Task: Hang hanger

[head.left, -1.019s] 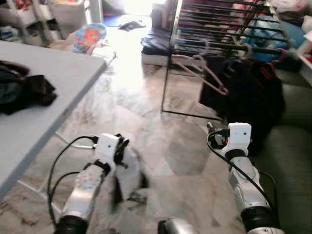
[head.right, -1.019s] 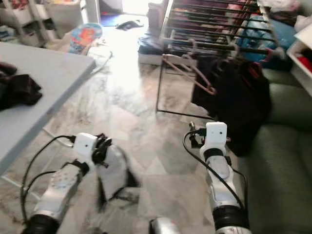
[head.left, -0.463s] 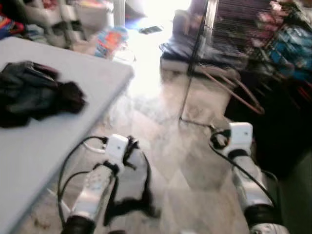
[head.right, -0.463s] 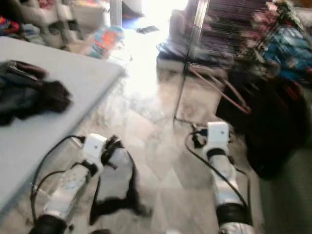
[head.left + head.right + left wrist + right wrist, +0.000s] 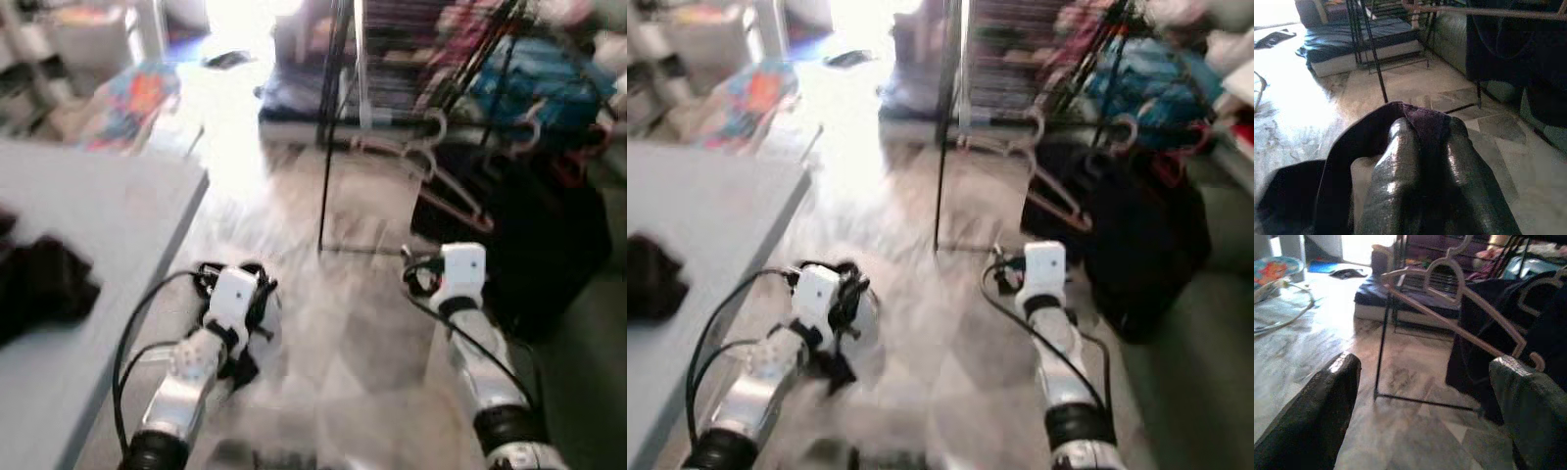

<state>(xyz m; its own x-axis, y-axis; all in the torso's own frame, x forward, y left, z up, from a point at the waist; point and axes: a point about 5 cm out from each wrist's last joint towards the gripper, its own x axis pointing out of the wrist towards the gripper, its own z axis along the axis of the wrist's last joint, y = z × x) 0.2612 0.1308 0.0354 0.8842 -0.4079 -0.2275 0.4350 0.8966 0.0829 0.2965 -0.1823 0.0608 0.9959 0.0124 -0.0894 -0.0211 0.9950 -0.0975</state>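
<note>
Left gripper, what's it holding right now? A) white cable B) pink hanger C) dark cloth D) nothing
C: in the left wrist view the left gripper has its fingers closed together with a fold of dark cloth draped over the tips; the pink hanger hangs on the rack ahead.

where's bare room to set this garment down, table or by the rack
The grey table is bare along its far corner and edge, beyond the dark clothes. Marble floor between table and drying rack is open. Crowded: under the rack, pink hangers and black garments.
</note>
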